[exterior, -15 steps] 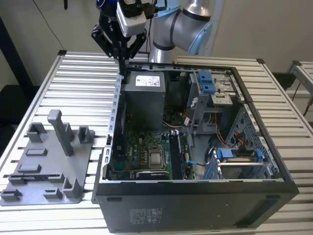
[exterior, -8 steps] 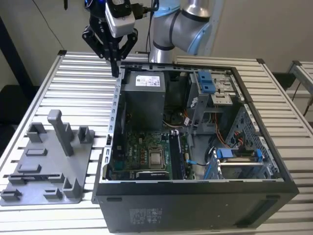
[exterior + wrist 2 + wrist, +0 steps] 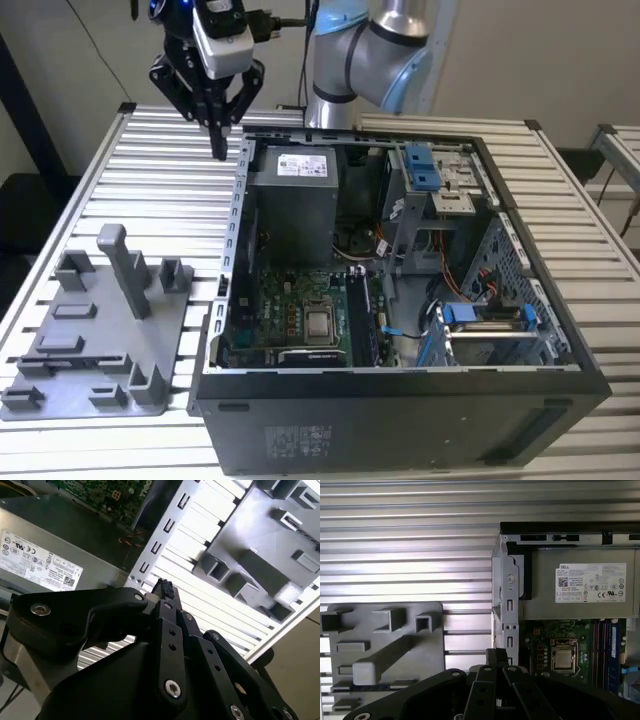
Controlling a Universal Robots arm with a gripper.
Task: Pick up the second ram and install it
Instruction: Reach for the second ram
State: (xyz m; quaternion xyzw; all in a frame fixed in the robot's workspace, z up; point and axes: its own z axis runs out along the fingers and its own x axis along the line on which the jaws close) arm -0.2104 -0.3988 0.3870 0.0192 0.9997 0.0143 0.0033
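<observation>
My gripper point(image 3: 218, 150) hangs above the slatted table, just off the open computer case's far corner on the exterior view's left. Its black fingers meet at the tips with nothing between them, as both wrist views show point(image 3: 165, 587) point(image 3: 497, 655). Inside the case, long narrow dark blue-green ram strips point(image 3: 362, 318) point(image 3: 613, 652) stand on edge in the memory slots beside the processor point(image 3: 320, 323). I cannot tell which of them is the second ram. The gripper is well apart from them.
The open case point(image 3: 236, 215) holds a grey power supply point(image 3: 295, 205), the green motherboard point(image 3: 270, 315) and drive cages point(image 3: 430, 175). A grey holder plate point(image 3: 95, 330) with posts and slots lies on the table point(image 3: 150, 180) on the exterior view's left. The arm point(image 3: 370, 55) rises behind the case.
</observation>
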